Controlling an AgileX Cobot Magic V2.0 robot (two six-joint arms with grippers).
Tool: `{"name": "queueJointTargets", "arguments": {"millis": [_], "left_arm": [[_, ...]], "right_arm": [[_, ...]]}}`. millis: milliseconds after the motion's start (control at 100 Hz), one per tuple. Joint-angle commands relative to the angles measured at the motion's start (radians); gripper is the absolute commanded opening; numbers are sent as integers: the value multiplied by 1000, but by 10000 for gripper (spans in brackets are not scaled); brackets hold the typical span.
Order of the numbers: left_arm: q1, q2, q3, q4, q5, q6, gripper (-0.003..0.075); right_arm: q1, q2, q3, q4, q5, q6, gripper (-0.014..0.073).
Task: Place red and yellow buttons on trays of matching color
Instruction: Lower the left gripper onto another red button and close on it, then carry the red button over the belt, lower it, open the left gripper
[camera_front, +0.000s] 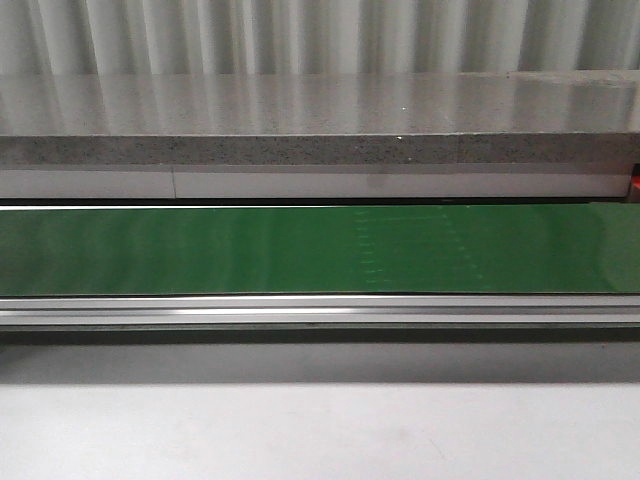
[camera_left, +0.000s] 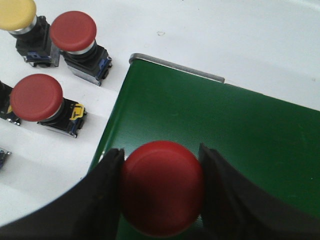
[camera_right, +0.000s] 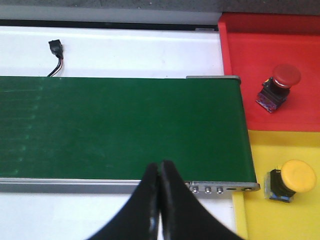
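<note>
In the left wrist view my left gripper is shut on a red button, held over the end of the green conveyor belt. Two more red buttons and a yellow button stand on the white table beside the belt. In the right wrist view my right gripper is shut on nothing, above the belt's near rail. Past the belt's end, a red button lies on the red tray and a yellow button on the yellow tray. Neither gripper shows in the front view.
The front view shows the green belt running across with its aluminium rail in front and a grey stone ledge behind. A small black connector with a wire lies on the white surface beyond the belt.
</note>
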Motion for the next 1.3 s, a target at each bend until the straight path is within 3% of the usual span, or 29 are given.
{"name": "queueJointTargets", "arguments": {"millis": [0, 120, 270, 340, 560, 740, 1290], "left_arm": [[-7, -24, -31, 5, -37, 3, 32], [-9, -24, -31, 4, -34, 5, 211], [-17, -32, -32, 6, -36, 6, 551], [-32, -44, -40, 9, -34, 28, 624], [-88, -113, -89, 22, 40, 89, 627], [-62, -184, -90, 36, 63, 89, 627], [354, -101, -49, -35, 75, 83, 627]], "right_arm": [[3, -4, -26, -6, -60, -10, -67], [3, -4, -26, -6, -60, -10, -67], [3, -4, -26, -6, -60, -10, -67], [3, -4, -26, -6, -60, -10, -67], [3, -4, -26, -6, -60, -10, -67], [3, -4, -26, -6, -60, -10, -67], [3, -4, -26, -6, -60, -10, -67]]}}
